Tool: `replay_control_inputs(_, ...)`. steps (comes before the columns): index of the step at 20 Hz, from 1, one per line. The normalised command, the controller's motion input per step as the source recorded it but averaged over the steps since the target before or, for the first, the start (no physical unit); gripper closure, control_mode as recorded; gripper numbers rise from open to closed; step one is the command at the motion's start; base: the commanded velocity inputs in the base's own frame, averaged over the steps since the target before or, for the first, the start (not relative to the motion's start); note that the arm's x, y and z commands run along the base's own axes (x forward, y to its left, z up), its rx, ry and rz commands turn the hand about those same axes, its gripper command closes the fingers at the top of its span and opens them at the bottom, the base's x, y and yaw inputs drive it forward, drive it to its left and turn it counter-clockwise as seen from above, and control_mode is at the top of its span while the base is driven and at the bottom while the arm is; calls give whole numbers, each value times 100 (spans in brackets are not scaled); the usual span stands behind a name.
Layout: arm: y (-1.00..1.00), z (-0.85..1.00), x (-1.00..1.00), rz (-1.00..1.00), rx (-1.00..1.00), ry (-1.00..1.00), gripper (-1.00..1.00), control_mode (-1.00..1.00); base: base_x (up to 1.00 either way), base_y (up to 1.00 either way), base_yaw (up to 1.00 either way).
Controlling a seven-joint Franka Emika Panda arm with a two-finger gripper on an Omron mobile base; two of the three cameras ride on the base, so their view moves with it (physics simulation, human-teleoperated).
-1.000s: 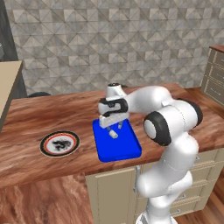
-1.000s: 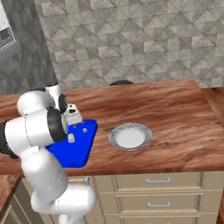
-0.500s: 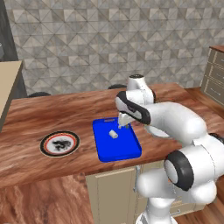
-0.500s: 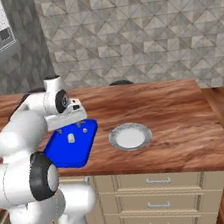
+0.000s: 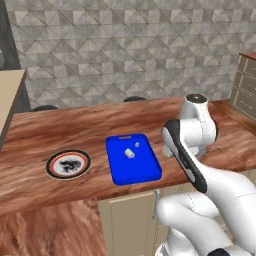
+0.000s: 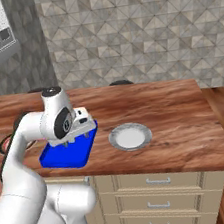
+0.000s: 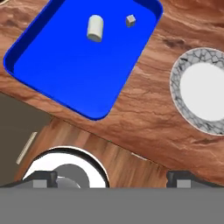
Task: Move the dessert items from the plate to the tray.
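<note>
Now | stubby pale lump (image 7: 95, 28) | tiny speck (image 7: 130, 20) | blue tray (image 7: 65, 78)

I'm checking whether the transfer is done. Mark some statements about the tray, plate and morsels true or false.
1. Two pale dessert items lie on the blue tray. True.
2. The dark-rimmed plate still holds a morsel. False: no pale morsel shows on it, only dark marks.
3. The gripper clasps a morsel. False: its fingertips stand wide apart with nothing between.
4. A plain white dish sits on the counter beside the tray. True.
5. The tray hangs over the counter edge. False: it rests fully on the counter.
</note>
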Motion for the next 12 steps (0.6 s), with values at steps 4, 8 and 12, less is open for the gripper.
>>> replay_control_inputs(4,-55,20,-93,-35,3,-1,-100,-100,0,0,0)
replay_control_inputs(8,-51,13,-36,-61,1,3,-100,-100,0,0,0)
replay_control_inputs(12,-38,6,0,-78,1,18,-100,-100,0,0,0)
